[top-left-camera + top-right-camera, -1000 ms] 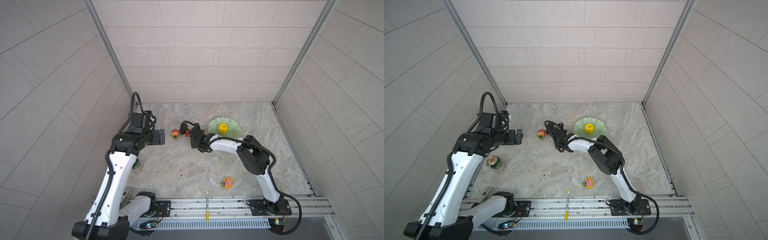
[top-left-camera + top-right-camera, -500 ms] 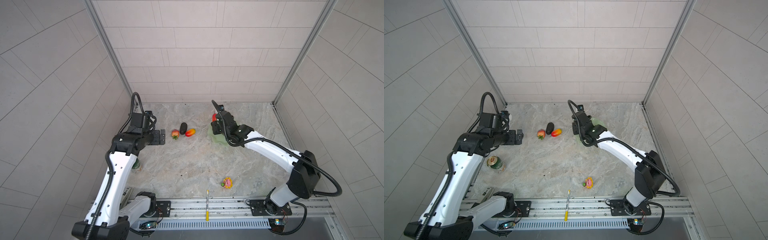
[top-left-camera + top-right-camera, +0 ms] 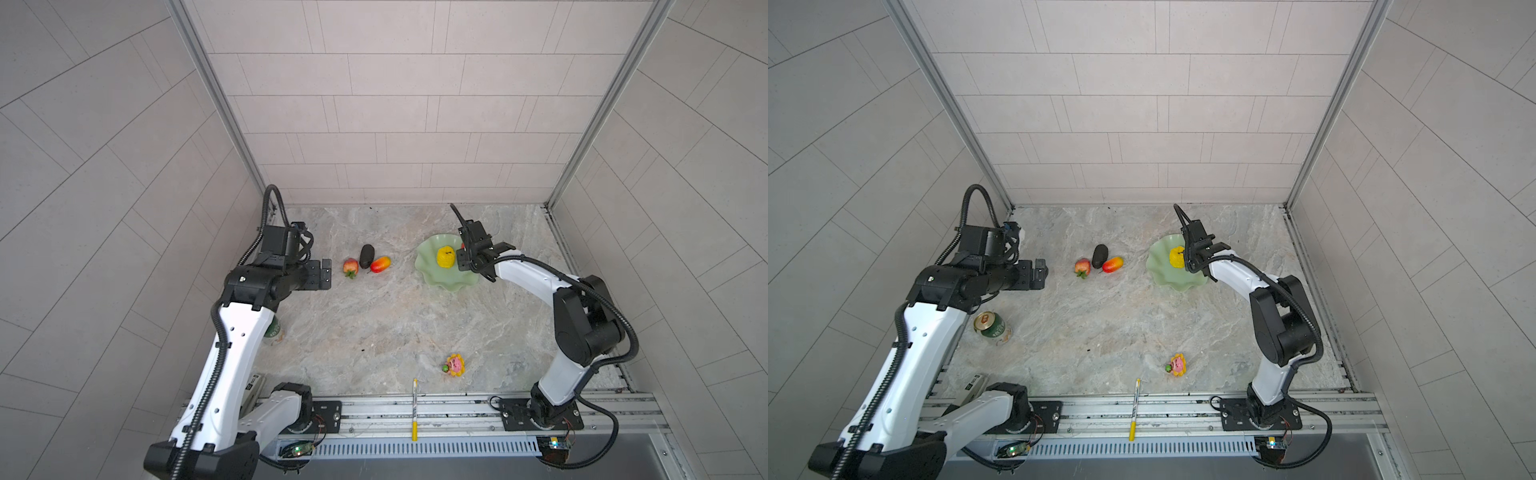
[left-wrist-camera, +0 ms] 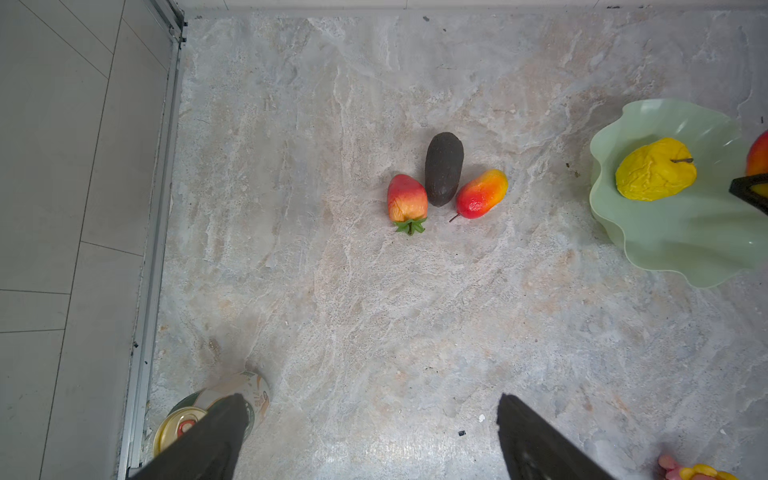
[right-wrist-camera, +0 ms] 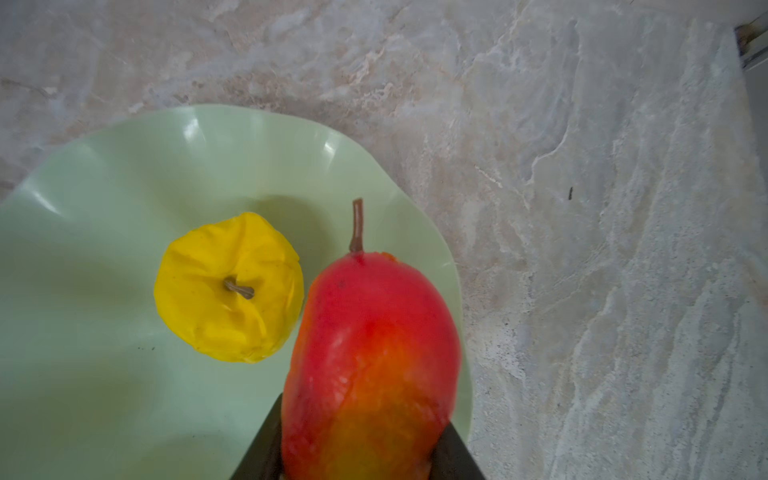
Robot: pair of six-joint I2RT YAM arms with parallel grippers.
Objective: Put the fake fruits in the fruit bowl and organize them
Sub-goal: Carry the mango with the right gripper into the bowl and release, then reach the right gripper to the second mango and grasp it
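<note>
right fingers (image 5: 262, 453) clamped on mango (image 5: 374, 353), over fruit bowl (image 3: 432, 275) at 2 o'clock | left fingers (image 4: 208, 440) apart | can (image 3: 994, 328) label unreadable

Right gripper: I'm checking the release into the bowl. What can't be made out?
- held mango: lower end cut off by the right wrist view's edge; in both top views the right gripper nearly hides it.
- whether it touches the fruit bowl: no view shows the contact.

High over the near edge, we look down across the whole surface (image 3: 374, 324) in both top views. Our left wrist view faces down from well above; our right wrist view sits close over the fruit bowl (image 5: 104, 187), which every view shares.
</note>
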